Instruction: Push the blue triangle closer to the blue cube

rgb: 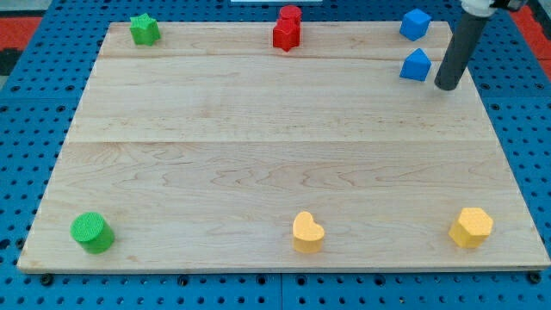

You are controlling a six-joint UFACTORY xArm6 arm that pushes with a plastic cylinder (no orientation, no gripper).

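The blue triangle point(416, 65) lies near the board's top right. The blue cube point(415, 24) sits just above it at the board's top edge, a small gap between them. My tip point(447, 86) is just to the right of the blue triangle and slightly below it, close but apart from it. The dark rod rises from the tip toward the view's top right.
Two red blocks point(287, 28) stand touching at the top middle. A green star point(145, 29) is at the top left, a green cylinder point(91, 232) at the bottom left. A yellow heart point(307, 232) is at the bottom middle and a yellow hexagon point(471, 227) at the bottom right.
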